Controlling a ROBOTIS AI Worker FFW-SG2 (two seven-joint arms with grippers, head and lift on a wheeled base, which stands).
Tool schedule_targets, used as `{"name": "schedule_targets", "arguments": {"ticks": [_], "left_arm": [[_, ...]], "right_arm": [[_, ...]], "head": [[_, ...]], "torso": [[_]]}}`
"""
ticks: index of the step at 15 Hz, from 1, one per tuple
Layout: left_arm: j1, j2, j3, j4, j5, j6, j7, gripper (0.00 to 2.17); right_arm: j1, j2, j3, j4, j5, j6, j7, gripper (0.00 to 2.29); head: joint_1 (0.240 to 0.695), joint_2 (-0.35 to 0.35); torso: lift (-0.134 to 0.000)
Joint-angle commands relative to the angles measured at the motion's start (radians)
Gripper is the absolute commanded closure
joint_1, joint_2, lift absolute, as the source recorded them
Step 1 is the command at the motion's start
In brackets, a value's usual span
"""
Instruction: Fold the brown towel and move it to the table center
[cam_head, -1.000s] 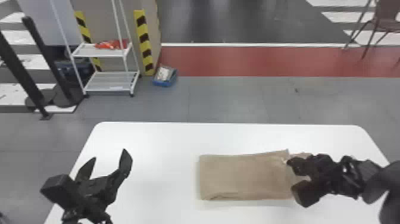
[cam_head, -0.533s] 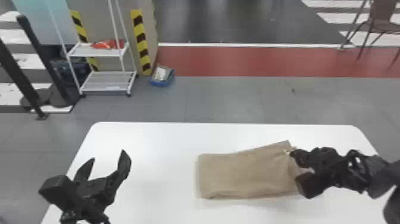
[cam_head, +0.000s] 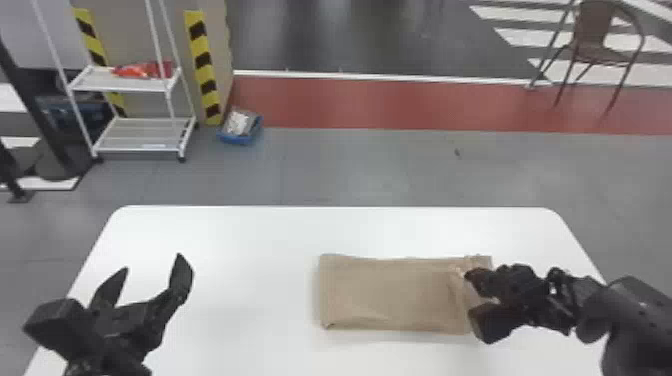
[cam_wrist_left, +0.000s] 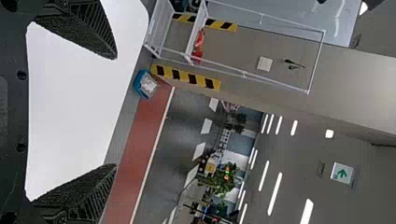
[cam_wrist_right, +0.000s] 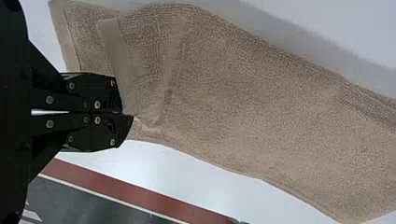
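Towel (cam_head: 390, 295), brown and folded into a flat oblong, lies on the white tabletop (cam_head: 250, 300), its long sides running left to right. More of the tabletop stretches out on the towel's left than on its right. At the towel's right end the layers overlap, and a flap juts out from the upper layer. The right wrist view shows looped terry pile, a smoother woven band across the towel near the gripped end, and creases gathering toward the grip.

The right pincer (cam_head: 469, 276) is at the towel's right end, its arm coming in from that same side. In the right wrist view the two fingers of the right pincer (cam_wrist_right: 129, 114) are drawn together, tips clamped on a pinch of the towel.

The left pincer (cam_head: 152, 265) is well apart from the towel, out to its left and over the tabletop. The left wrist view shows the fingers of the left pincer (cam_wrist_left: 115, 111) spread wide with a broad gap between them.

Beyond the towel, on the floor, a red strip (cam_head: 400, 100) runs across. Beyond the towel and to its left stand a white two-tier rack (cam_head: 137, 135) with a red-orange bundle (cam_head: 145, 69) on its upper shelf, and a blue tray (cam_head: 235, 139) holding something pale. A brown armchair (cam_head: 594, 25) stands beyond the towel and to its right.
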Motion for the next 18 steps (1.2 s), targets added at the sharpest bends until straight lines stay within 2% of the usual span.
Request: {"name": "schedule_targets", "arguments": {"ticks": [1,2,3,4,6,8,11,13,15,16,18], "left_arm": [[0.001,-0.003,0.001,0.0,0.001,0.003,0.001,0.05],[0.001,-0.003,0.001,0.0,0.001,0.003,-0.001,0.05],[-0.001,-0.003,0.001,0.001,0.001,0.003,-0.001,0.05],[-0.002,-0.003,-0.001,0.003,0.001,0.003,-0.001,0.05],[-0.008,-0.003,-0.015,0.008,-0.001,0.003,-0.001,0.05],[-0.008,-0.003,-0.022,0.008,-0.009,0.003,-0.001,0.05],[-0.005,-0.003,-0.022,0.008,-0.018,0.009,0.001,0.05],[-0.007,-0.003,-0.022,0.008,-0.018,0.009,0.001,0.05],[-0.008,-0.003,-0.024,0.008,-0.021,0.009,0.001,0.05],[-0.012,-0.003,-0.024,0.015,-0.021,0.009,-0.001,0.05],[-0.024,-0.003,-0.039,0.041,-0.021,0.006,-0.002,0.05]], "right_arm": [[0.018,0.004,-0.032,-0.069,-0.023,-0.004,0.012,1.43],[0.055,-0.014,-0.08,-0.138,-0.052,-0.019,0.028,1.43],[0.089,-0.055,-0.118,-0.175,-0.094,-0.022,0.031,1.43],[0.098,-0.072,-0.135,-0.174,-0.102,-0.019,0.031,1.43],[0.084,-0.058,-0.129,-0.085,-0.071,-0.019,0.008,1.43],[0.027,-0.02,-0.104,0.01,-0.034,-0.016,0.0,1.43],[-0.002,-0.005,-0.09,0.037,-0.025,-0.016,-0.009,1.43],[0.003,-0.006,-0.113,0.003,-0.039,-0.019,-0.003,1.43],[0.029,-0.032,-0.166,-0.054,-0.066,-0.031,0.005,1.43],[0.035,-0.057,-0.184,-0.057,-0.077,-0.031,0.005,1.43],[0.037,-0.054,-0.189,0.007,-0.063,-0.028,-0.012,1.43]], "head": [[0.695,-0.069],[0.695,-0.063],[0.695,-0.062],[0.695,-0.066],[0.695,-0.107],[0.695,-0.129],[0.695,-0.136],[0.695,-0.131],[0.695,-0.129],[0.695,-0.133],[0.695,-0.164]], "torso": [[0.0],[0.0],[0.0],[0.0],[0.0],[0.0],[0.0],[0.0],[0.0],[0.0],[0.0]]}}
